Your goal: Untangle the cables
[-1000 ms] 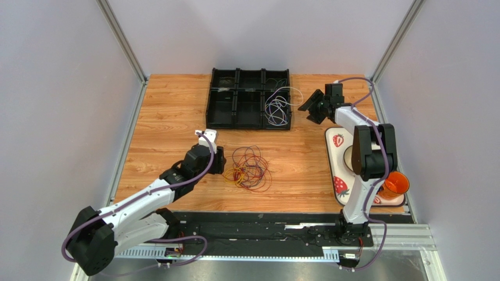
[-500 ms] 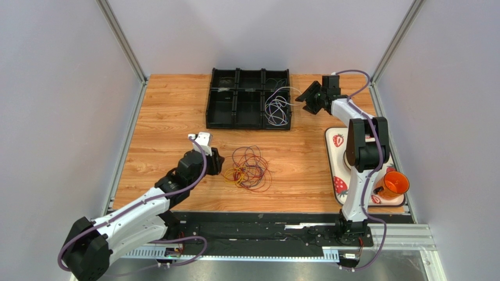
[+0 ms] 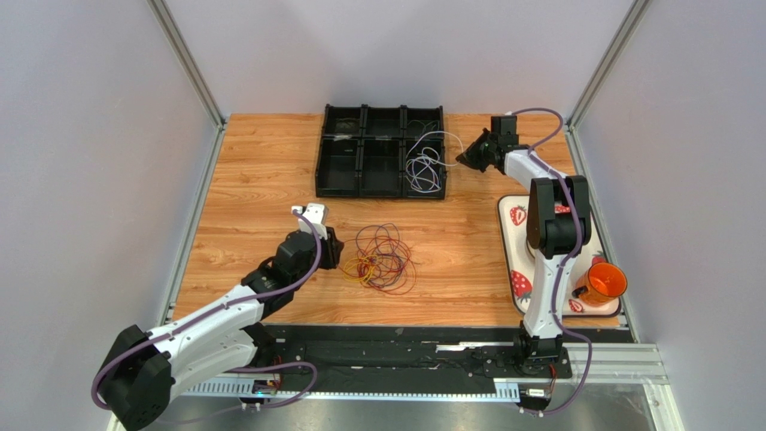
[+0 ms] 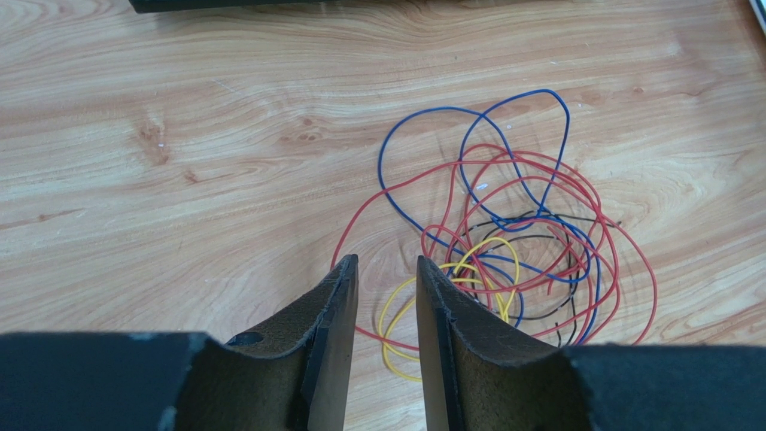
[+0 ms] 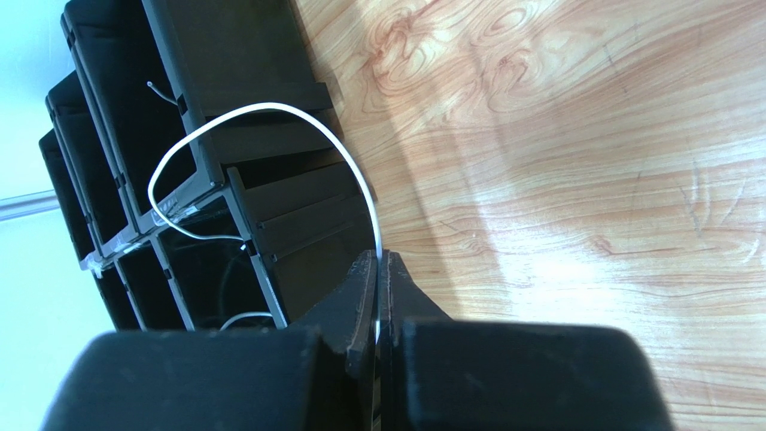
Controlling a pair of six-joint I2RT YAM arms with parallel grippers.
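A tangle of red, blue, yellow and dark cables [image 3: 385, 260] lies on the wooden table, and it takes up the middle and right of the left wrist view [image 4: 521, 242]. My left gripper [image 3: 337, 249] sits at its left edge. It is open [image 4: 387, 262], with a narrow gap over a red and a yellow strand and nothing pinched. A white cable [image 5: 270, 108] arcs out of the black compartment tray [image 3: 321, 153]. My right gripper [image 5: 378, 259] is shut on it beside the tray's right wall [image 5: 270, 206]. In the top view that gripper [image 3: 463, 159] is by the tray's right side. More white cable [image 3: 423, 169] lies coiled in the tray's front right compartment.
A strawberry-printed mat [image 3: 517, 235] lies at the right edge of the table, under the right arm. An orange cup [image 3: 607, 283] stands on its near end. Metal frame posts and grey walls enclose the table.
My right gripper moved left to the white cable loop at the tray and closed on it. My left gripper's jaws narrowed while staying beside the tangle.
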